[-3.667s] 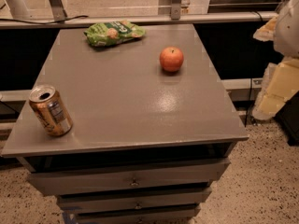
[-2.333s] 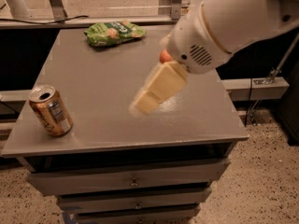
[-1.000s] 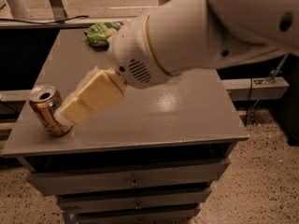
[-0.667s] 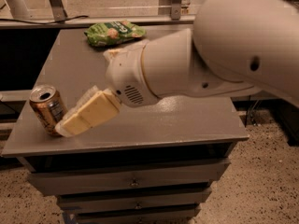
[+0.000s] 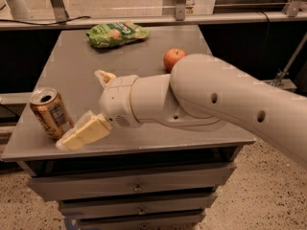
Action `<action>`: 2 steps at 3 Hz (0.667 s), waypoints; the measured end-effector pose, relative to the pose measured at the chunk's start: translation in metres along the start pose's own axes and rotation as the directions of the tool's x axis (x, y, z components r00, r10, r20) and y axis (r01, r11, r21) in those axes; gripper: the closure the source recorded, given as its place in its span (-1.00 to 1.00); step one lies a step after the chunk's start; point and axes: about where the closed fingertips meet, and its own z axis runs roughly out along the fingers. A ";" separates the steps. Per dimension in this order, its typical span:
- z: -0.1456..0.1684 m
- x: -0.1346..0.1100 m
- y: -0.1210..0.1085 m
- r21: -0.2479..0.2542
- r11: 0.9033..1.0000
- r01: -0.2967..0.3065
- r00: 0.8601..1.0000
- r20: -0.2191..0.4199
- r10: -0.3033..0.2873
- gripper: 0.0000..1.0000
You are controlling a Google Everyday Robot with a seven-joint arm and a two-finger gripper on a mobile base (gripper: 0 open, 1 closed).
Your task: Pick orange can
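Grey metal counter [image 5: 144,147]: small orange-gold metal drink can [image 5: 50,113] stood upright near the front-left edge, open to a side approach. Cream two-finger tool [image 5: 81,108] sat just right of it, jaws spread, holding nothing; the lower finger [image 5: 86,132] was in front of the can's base, not touching it. Bulky white arm [image 5: 216,99] reached in low from the right, wrist level. Beyond: round red-orange apple [image 5: 173,59], green crinkled snack bag [image 5: 117,34].

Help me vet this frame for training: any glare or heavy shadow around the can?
Camera view: lighting is even and dim; the orange can shows only a small sheen on its silver top; the open gripper, beside it at the front left of the table, looks bright and pale; deep shadow lies under the tabletop.
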 end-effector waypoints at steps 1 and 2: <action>0.031 0.014 -0.004 0.001 1.000 0.007 0.999 0.054 -0.007 -1.00; 0.061 0.020 -0.005 0.011 1.000 -0.025 0.994 0.102 0.024 -1.00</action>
